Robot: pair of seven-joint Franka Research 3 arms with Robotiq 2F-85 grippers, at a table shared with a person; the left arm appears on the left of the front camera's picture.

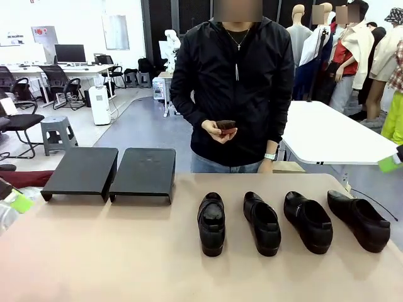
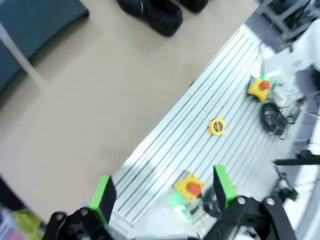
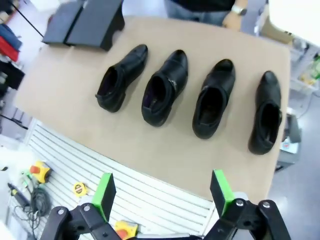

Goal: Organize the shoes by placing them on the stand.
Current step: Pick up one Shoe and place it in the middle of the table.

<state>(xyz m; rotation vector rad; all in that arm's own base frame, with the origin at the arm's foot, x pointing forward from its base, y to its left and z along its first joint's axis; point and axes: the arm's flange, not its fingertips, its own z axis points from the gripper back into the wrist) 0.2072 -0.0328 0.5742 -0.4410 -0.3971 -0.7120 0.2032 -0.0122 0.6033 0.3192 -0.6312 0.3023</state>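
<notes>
while four shoes (image 1: 266, 223) sit off the stand (image 1: 143, 170) | left wrist: tape measure (image 2: 216, 126)

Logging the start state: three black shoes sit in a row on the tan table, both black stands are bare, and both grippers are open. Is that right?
Not quite: four shoes sit in the row, not three, as the front view shows. The rest holds: they are on the tan table, both stands are bare, and the left gripper and right gripper are open.

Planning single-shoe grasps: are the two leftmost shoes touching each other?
Apart. The front view shows bare tabletop between the leftmost shoe and the next shoe.
</notes>
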